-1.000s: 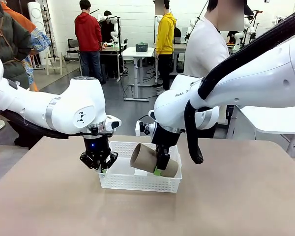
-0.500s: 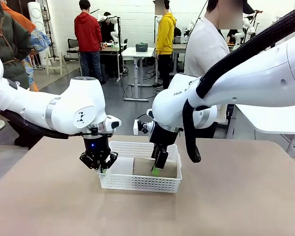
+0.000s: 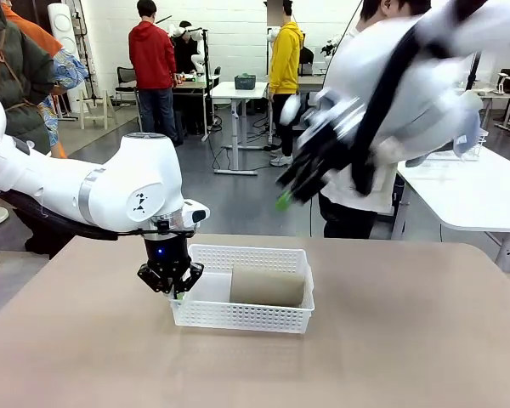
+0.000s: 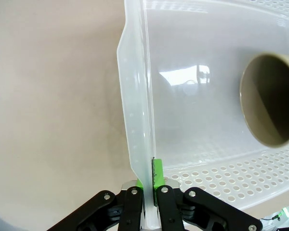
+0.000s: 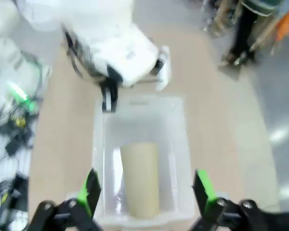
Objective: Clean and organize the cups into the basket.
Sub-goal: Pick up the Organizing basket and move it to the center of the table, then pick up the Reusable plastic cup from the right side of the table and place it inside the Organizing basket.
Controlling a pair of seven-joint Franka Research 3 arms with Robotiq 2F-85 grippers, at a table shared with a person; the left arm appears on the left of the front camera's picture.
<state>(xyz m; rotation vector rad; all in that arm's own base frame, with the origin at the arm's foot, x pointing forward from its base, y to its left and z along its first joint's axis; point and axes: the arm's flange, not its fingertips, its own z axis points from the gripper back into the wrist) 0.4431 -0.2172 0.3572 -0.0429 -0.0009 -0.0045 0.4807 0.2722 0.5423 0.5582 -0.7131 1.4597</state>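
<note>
One tan-brown cup (image 3: 268,287) lies on its side in the right half of the white mesh basket (image 3: 238,318) at the table's middle. My left gripper (image 3: 173,287) is shut on the basket's left rim. In the left wrist view its green pads (image 4: 157,174) pinch the thin wall of the basket (image 4: 135,110), and the cup's open mouth (image 4: 272,101) faces the camera. My right gripper (image 3: 286,197) hangs high above the basket, motion-blurred, open and holding nothing. From the right wrist view, between its spread fingers (image 5: 91,188), the cup (image 5: 140,178) rests in the basket (image 5: 99,144).
A person in a white shirt (image 3: 350,76) stands at the table's far side behind my right arm. Bare tan tabletop (image 3: 391,340) surrounds the basket. Another white table (image 3: 472,195) stands at the right.
My right gripper let the tan cup down into the basket, released it and rose quickly up and away. The left gripper stayed clamped on the basket's rim.
</note>
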